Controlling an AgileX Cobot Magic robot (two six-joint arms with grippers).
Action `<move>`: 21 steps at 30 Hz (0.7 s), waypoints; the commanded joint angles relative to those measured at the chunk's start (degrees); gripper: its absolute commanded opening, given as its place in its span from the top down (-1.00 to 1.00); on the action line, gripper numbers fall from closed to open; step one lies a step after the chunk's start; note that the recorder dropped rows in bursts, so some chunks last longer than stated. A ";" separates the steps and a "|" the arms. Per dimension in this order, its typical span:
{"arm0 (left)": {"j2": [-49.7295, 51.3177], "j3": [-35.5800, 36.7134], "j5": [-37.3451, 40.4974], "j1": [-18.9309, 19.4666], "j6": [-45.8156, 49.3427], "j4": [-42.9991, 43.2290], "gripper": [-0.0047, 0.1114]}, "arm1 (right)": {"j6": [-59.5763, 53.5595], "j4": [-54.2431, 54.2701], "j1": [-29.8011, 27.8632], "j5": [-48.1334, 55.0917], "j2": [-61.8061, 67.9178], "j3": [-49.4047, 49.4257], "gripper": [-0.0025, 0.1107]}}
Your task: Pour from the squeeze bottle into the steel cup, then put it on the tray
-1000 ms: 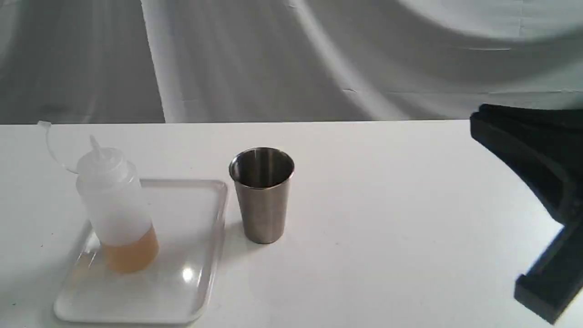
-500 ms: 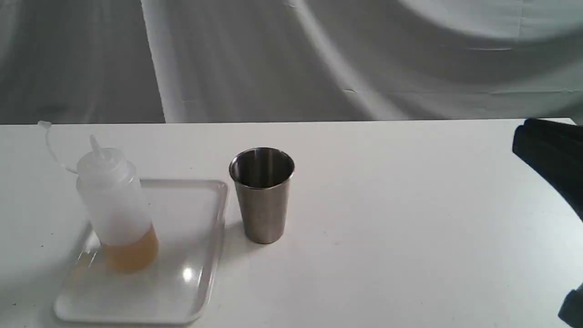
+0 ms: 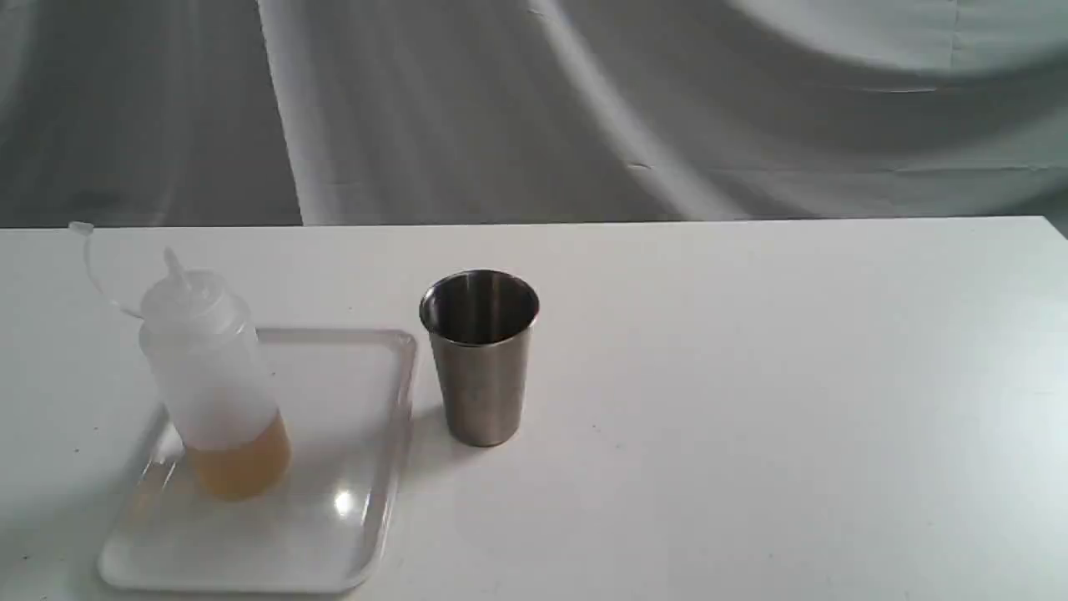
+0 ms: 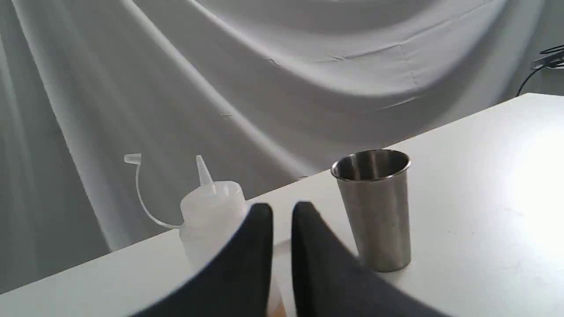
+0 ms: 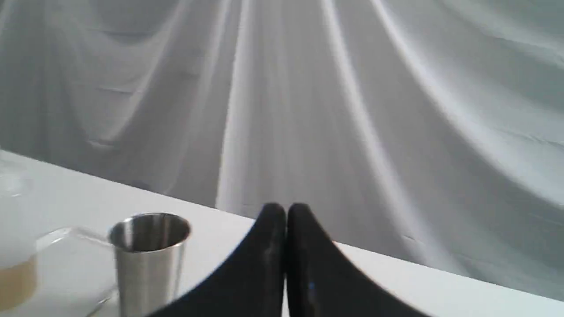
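Exterior view: squeeze bottle [image 3: 213, 376] stands seemingly against tray [image 3: 406, 401] rim.

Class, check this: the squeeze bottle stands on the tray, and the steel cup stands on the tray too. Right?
Not quite. The squeeze bottle stands on the tray, but the steel cup stands on the table beside the tray, as the exterior view shows.

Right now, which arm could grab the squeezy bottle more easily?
Left, probably. The squeeze bottle stands on the tray at the left side, and the left pincer, jaws slightly apart, points nearly at it. The right pincer is shut, with the steel cup between it and the bottle.
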 commanded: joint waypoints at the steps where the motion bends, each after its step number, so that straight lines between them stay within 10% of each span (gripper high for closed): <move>1: 0.18 0.25 -0.17 0.11 -0.07 -0.14 0.78 | -0.31 3.90 -7.63 -2.61 -4.41 4.35 0.96; 21: 0.18 0.25 -0.17 0.11 -0.07 -0.14 0.78 | -0.31 12.88 -21.55 9.61 -21.40 13.30 0.96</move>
